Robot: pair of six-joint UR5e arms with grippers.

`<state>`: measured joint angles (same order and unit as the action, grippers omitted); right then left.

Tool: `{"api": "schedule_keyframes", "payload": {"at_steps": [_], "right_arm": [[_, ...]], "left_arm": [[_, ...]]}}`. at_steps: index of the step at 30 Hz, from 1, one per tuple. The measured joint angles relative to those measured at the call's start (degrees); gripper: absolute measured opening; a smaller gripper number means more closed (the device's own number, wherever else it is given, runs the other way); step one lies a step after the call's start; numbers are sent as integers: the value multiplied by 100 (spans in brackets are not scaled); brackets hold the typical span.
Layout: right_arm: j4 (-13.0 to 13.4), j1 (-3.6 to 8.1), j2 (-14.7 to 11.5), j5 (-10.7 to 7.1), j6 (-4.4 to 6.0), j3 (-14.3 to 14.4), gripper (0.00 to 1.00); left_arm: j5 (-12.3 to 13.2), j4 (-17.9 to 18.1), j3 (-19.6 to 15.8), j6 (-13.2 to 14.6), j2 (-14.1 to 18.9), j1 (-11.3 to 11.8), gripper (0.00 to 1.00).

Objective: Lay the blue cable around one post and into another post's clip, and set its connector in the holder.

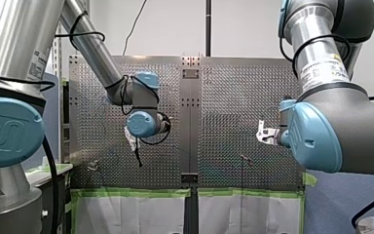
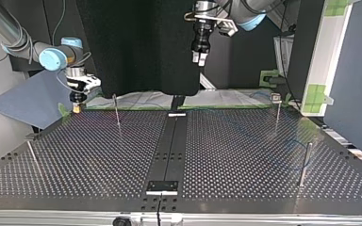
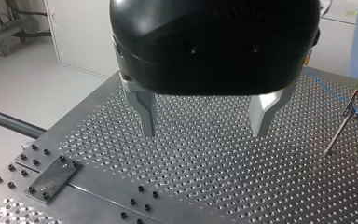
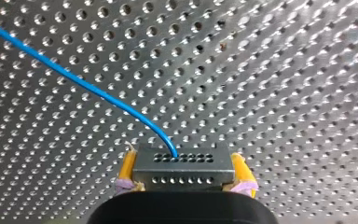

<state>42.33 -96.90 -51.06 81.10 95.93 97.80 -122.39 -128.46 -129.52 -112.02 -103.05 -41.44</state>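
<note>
The blue cable [image 4: 74,79] curved across the perforated table [image 4: 284,93] and ended in the grey connector [image 4: 183,161], which our right gripper [image 4: 184,168] pinched between its yellow pads [image 4: 127,169]. Our left gripper [image 3: 204,133] hung above the table with its jaws spread wide. Off to its side stood a thin post [image 3: 340,128], and the cable passed close by it.
</note>
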Motion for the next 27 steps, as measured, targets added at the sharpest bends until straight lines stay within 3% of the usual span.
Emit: {"api": "schedule_keyframes", "payload": {"at_steps": [10, 19, 27], "right_arm": [[99, -33, -484, 124, 175, 186, 25], [5, -22, -1031, 169, 255, 199, 25], [-9, 18, -1184, 212, 269, 217, 25]], "left_arm": [[-1, 88, -595, -42, -2, 4, 100], [7, 93, -1146, -71, 0, 10, 100], [1, 79, -1592, -102, -2, 21, 100]]}}
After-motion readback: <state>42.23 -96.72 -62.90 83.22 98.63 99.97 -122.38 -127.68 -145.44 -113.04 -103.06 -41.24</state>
